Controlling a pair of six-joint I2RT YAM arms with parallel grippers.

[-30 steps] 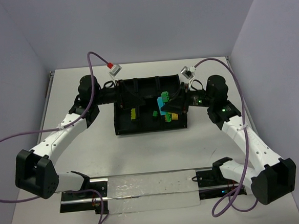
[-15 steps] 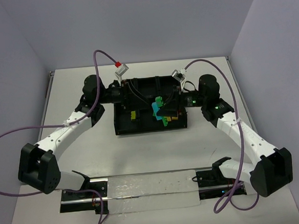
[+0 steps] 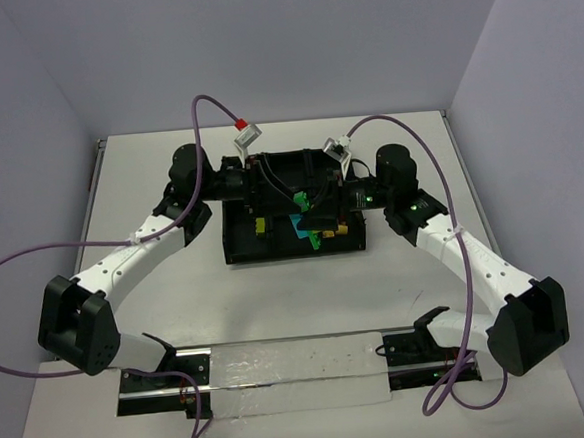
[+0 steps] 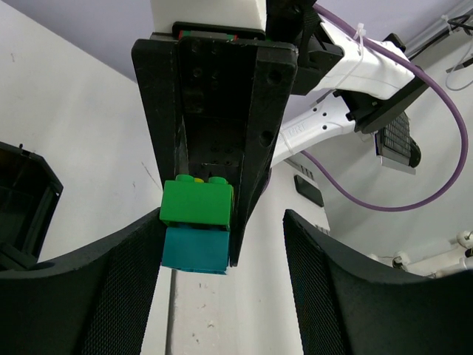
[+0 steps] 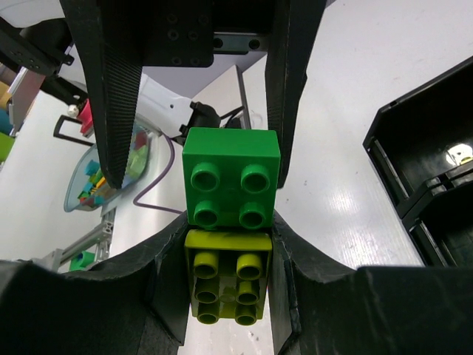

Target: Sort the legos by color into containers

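Observation:
My right gripper point(image 3: 314, 215) is shut on a stuck-together lego cluster point(image 3: 304, 221) and holds it above the black divided tray point(image 3: 236, 247). In the right wrist view its fingers point(image 5: 168, 274) clamp the cluster's yellow-green brick point(image 5: 225, 285), and a green brick point(image 5: 230, 177) sticks out in front. My left gripper point(image 3: 282, 192) is open and faces it, its fingers point(image 5: 111, 96) to either side of the green brick. The left wrist view shows the green brick point(image 4: 196, 204) stacked on a teal brick point(image 4: 195, 250), close to my left gripper's point(image 4: 225, 222) left pad point(image 4: 126, 281). A yellow brick point(image 3: 260, 224) lies in the tray.
A shiny strip with a clear sheet point(image 3: 293, 374) runs along the near edge between the arm bases. Purple cables point(image 3: 35, 265) loop off both arms. Walls close the table at the back and sides. A clear bowl of mixed bricks point(image 5: 92, 174) shows far off in the right wrist view.
My right gripper has carried the cluster leftward over the tray. My left gripper has moved right to meet it, and its open jaws now sit around the green brick.

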